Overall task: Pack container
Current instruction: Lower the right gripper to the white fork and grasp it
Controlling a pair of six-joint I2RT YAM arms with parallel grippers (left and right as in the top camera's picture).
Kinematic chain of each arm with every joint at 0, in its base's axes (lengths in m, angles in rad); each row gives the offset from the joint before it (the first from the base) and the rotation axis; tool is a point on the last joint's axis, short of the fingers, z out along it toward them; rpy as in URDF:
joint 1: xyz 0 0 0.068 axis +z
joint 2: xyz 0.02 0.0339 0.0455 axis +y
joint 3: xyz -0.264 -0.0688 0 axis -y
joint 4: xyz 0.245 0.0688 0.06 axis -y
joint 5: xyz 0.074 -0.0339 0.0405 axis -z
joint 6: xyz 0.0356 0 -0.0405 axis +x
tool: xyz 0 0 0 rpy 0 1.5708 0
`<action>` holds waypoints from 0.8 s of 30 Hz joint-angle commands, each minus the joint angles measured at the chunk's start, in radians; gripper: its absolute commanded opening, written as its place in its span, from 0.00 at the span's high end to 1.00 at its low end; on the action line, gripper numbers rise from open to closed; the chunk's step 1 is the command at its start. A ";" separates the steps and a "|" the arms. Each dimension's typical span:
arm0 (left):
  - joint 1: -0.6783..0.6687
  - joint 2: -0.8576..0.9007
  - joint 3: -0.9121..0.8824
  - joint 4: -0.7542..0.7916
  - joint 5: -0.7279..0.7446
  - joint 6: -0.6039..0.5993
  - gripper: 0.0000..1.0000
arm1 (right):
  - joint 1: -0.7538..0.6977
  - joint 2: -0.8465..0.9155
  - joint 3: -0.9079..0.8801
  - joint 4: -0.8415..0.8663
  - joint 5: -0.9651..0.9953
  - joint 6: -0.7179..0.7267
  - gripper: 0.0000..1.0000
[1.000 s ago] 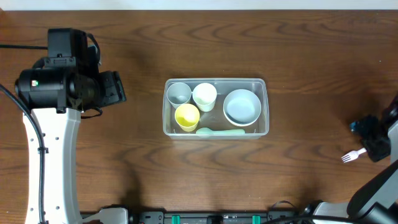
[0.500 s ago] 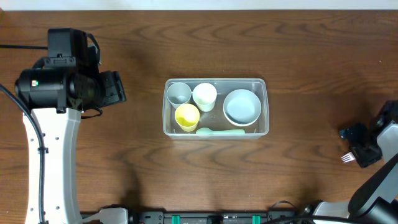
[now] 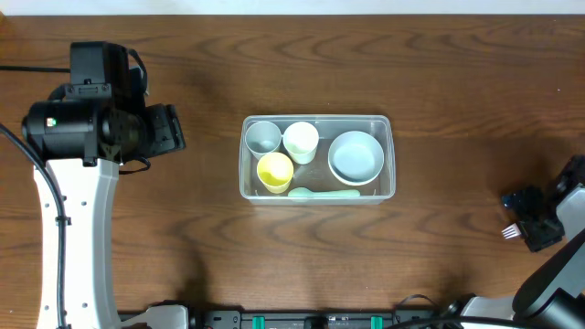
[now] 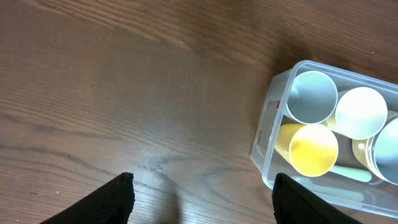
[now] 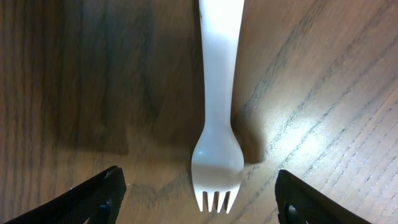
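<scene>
The clear rectangular container [image 3: 317,157] sits mid-table and holds a grey cup, a white cup, a yellow cup [image 3: 274,170], a pale-blue bowl [image 3: 356,156] and a pale-green utensil [image 3: 324,193]. It shows at the right edge of the left wrist view [image 4: 273,134]. A white plastic fork [image 5: 217,106] lies flat on the table at the far right, mostly hidden under my right gripper [image 3: 528,224] in the overhead view. My right gripper [image 5: 199,199] is open with its fingers either side of the fork's tines. My left gripper [image 4: 200,199] is open and empty over bare wood, left of the container.
The left arm's white column [image 3: 78,238] stands at the left side of the table. The right arm [image 3: 558,274] comes in from the bottom right corner. Bare dark wood [image 3: 439,73] surrounds the container.
My right gripper has moved left and down over the white fork, covering most of it in the overhead view. The left arm and the container have not moved.
</scene>
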 commanded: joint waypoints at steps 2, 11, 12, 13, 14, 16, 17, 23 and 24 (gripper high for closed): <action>0.005 0.007 -0.008 -0.003 -0.001 -0.002 0.28 | -0.016 0.001 -0.011 0.003 0.004 0.012 0.22; 0.005 0.007 -0.008 -0.003 -0.001 -0.002 0.28 | -0.016 0.001 -0.030 0.035 0.005 0.012 0.22; 0.005 0.007 -0.008 -0.003 -0.001 -0.002 0.28 | -0.016 0.001 -0.030 0.036 0.005 0.012 0.22; 0.005 0.007 -0.008 -0.003 -0.001 -0.002 0.28 | -0.016 0.001 -0.030 0.038 0.005 0.012 0.22; 0.005 0.007 -0.008 -0.003 -0.001 -0.002 0.28 | -0.016 0.001 -0.030 0.040 0.005 0.012 0.22; 0.005 0.007 -0.008 -0.003 -0.001 -0.002 0.28 | -0.016 0.001 -0.030 0.045 0.005 0.012 0.23; 0.005 0.007 -0.008 -0.003 -0.001 -0.002 0.28 | -0.016 0.001 -0.031 0.047 0.005 0.012 0.23; 0.005 0.007 -0.008 -0.003 -0.001 -0.002 0.28 | -0.016 0.013 -0.038 0.058 0.012 0.012 0.23; 0.005 0.007 -0.008 -0.003 -0.001 -0.002 0.28 | -0.016 0.018 -0.039 0.058 0.012 0.012 0.23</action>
